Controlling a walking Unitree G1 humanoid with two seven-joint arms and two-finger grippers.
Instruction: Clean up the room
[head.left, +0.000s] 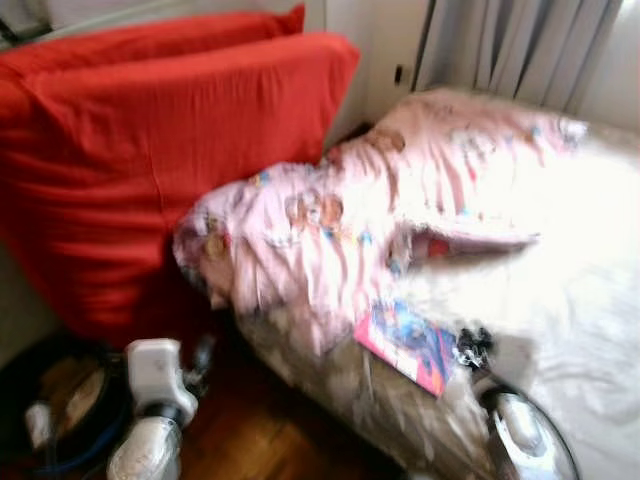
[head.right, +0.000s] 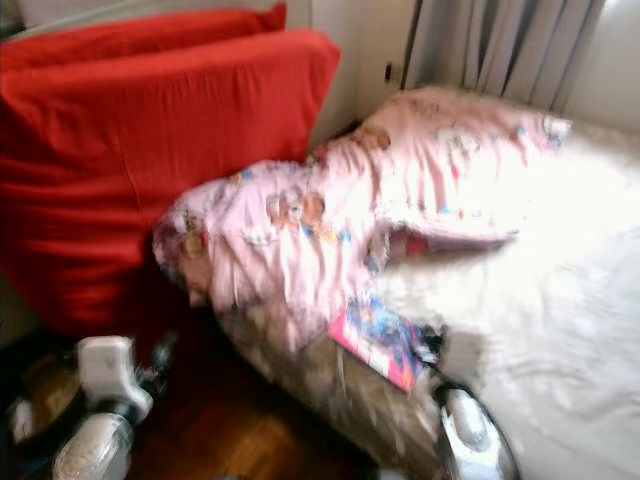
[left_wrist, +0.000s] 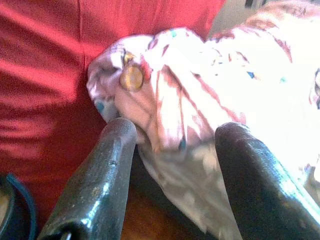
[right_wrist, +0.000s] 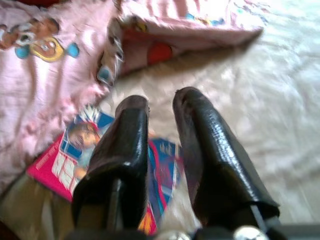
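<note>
Right wrist view puts your right gripper (right_wrist: 160, 107) just above a thin picture book (right_wrist: 75, 155) that lies flat at the edge of the bed (right_wrist: 280, 100). The two black fingers stand slightly apart with nothing between them, and the book's pink-bordered cover runs under and beside the nearer finger. Beyond the fingertips the pink printed blanket (right_wrist: 60, 65) is bunched on the bed, with a folded corner showing its red underside.

Your left gripper (left_wrist: 172, 135) is spread wide and empty, with the blanket's hanging bulge just ahead of it and the red cushion (left_wrist: 45, 75) beside that.

Judging by its look, the book is light, thin and glossy, so it will likely flex and slide under a pinch. Because it lies flat on soft bedding, take it by the edge that overhangs the mattress side rather than pressing down on the cover. The blanket is soft and bulky; a pinch would gather only a fold, so expect it to drag.

The head views are blurred, so fine contact is uncertain.
</note>
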